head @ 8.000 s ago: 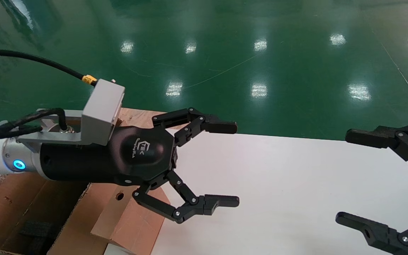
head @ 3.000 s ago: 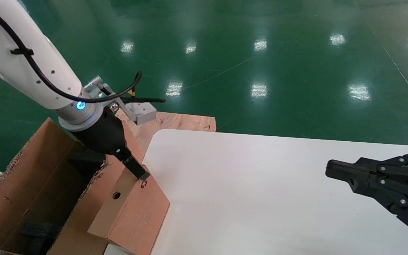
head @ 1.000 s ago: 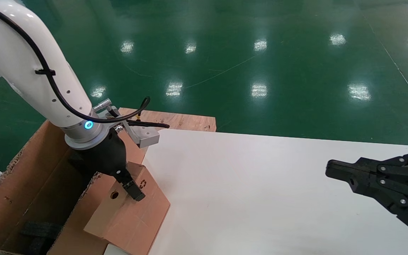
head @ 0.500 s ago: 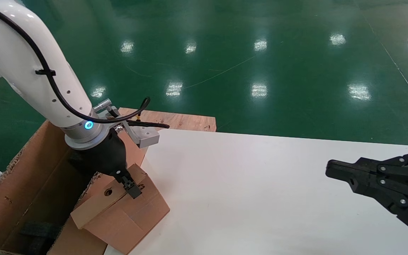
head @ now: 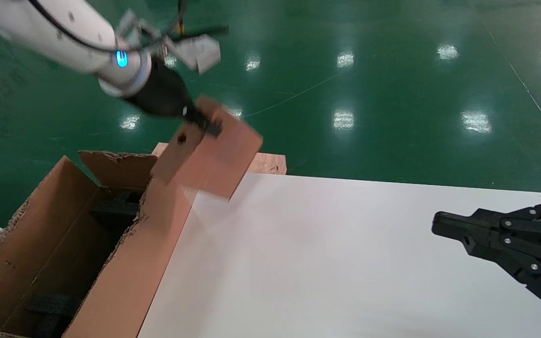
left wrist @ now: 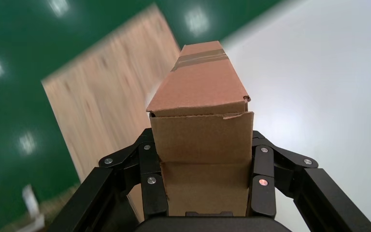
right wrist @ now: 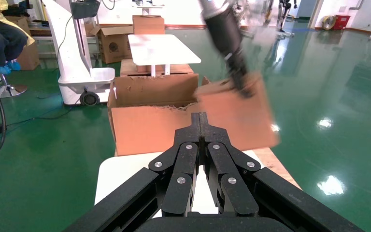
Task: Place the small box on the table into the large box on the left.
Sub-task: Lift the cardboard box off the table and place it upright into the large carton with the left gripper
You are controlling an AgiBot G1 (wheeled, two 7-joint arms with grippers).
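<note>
above the far corner of the counter (head: 345, 253), we see the left end effector (head: 204, 123) clamped on the small box (head: 214, 159), lifted clear beside the large box (head: 125, 272). the right end effector (head: 439, 224) rests pressed together at the counter's right side.

Floor (head: 392, 70): glossy green, dotted with light reflections.
Plywood board (head: 268, 164): bare wood, behind the white tabletop's far-left corner.
</note>
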